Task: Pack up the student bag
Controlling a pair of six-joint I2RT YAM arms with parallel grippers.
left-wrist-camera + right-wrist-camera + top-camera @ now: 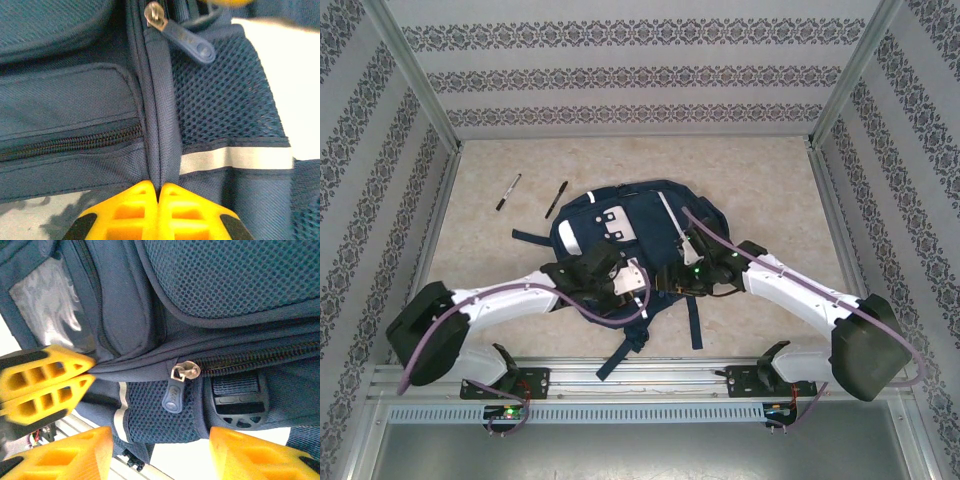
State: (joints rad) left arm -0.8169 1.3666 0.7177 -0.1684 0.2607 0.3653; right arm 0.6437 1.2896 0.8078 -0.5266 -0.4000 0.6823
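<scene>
Pinching piped seam [162, 125] of student bag [620, 235] with left gripper [158, 190], fingers closed tight on it — bag right at the fingertips. Lined up with right gripper [161, 436], spread wide and holding nothing, on zip pull [175, 394] just ahead between its fingers. Best to hold seam taut, close on the pull (not the mesh [145, 415]), drag along the zip. No readable writing — ID window [47, 310] ahead-left seemingly blank.
</scene>
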